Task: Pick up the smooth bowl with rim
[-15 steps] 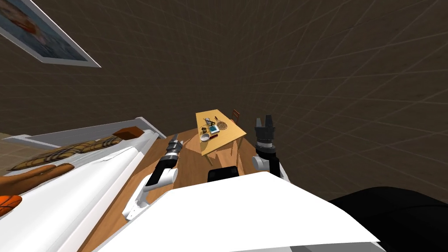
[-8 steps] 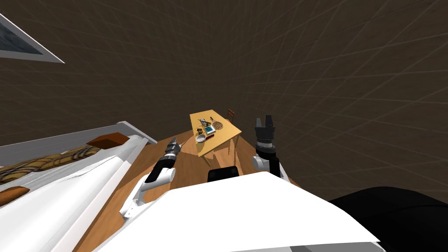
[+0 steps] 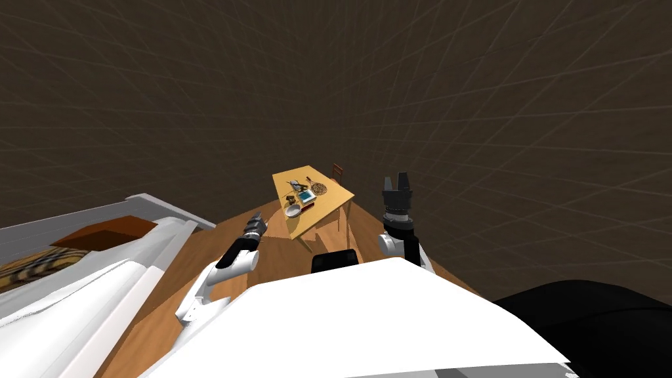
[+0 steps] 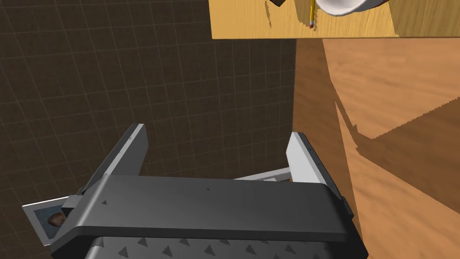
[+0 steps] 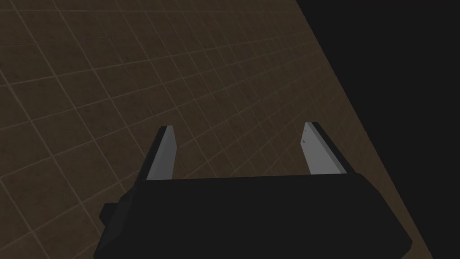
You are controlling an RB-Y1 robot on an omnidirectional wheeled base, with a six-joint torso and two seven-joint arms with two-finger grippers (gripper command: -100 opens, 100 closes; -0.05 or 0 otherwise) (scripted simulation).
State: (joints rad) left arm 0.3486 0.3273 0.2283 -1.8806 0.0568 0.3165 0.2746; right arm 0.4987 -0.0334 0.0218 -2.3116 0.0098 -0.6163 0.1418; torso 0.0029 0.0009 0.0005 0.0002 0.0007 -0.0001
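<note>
A small white bowl [image 3: 293, 211] with a smooth, plain wall and a round rim is being shown upright, mouth up, on the light wooden worktop [image 3: 326, 200]. It is sitting close to the worktop's edge that faces the robot, toward that edge's left end, and it is resting free there. In the left wrist view the bowl [image 4: 345, 5] is being cut off by the picture's edge, so only part of its rounded white wall is being shown. A yellow pencil [image 4: 311, 12] is lying just beside it on the worktop [image 4: 251, 22]. In the head view a small reddish thing [image 3: 308, 205] is being shown close beside the bowl.
</note>
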